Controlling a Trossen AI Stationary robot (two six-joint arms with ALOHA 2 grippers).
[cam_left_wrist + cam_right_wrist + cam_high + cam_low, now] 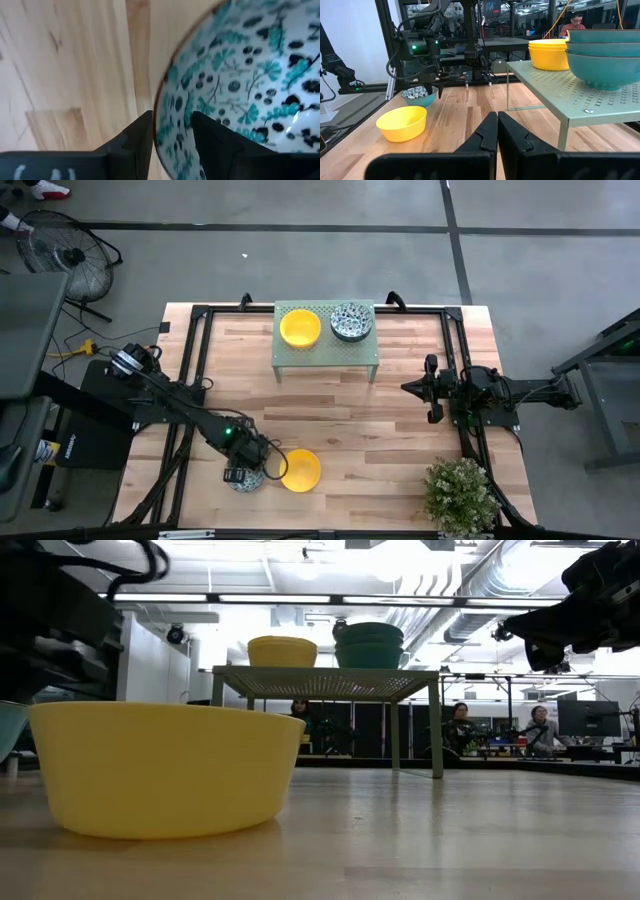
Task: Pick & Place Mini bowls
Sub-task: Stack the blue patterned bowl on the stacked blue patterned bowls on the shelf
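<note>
Near the table's front edge, left of centre, a mini bowl that is patterned blue-green inside and teal outside (246, 479) stands on its base beside a yellow mini bowl (301, 469). My left gripper (172, 142) points down over the patterned bowl, open. One finger (215, 145) is inside the rim and the other (135, 145) is outside it. A stack of yellow bowls (299, 328) and a stack of patterned bowls (351, 321) stand on the pale green rack (326, 352) at the far side. My right gripper (497, 126) waits shut at the table's right. My left gripper stands astride the patterned bowl's rim (159, 117) from above, one finger inside the hollow and one outside. The bowl rests on the table. Whether either finger touches the rim, I cannot tell.
A potted plant (460, 493) stands at the front right corner. Black frame rails (195, 350) run along the table's left, right and far sides. Bare wood lies between the rack and the front bowls. People sit in the room beyond the table.
</note>
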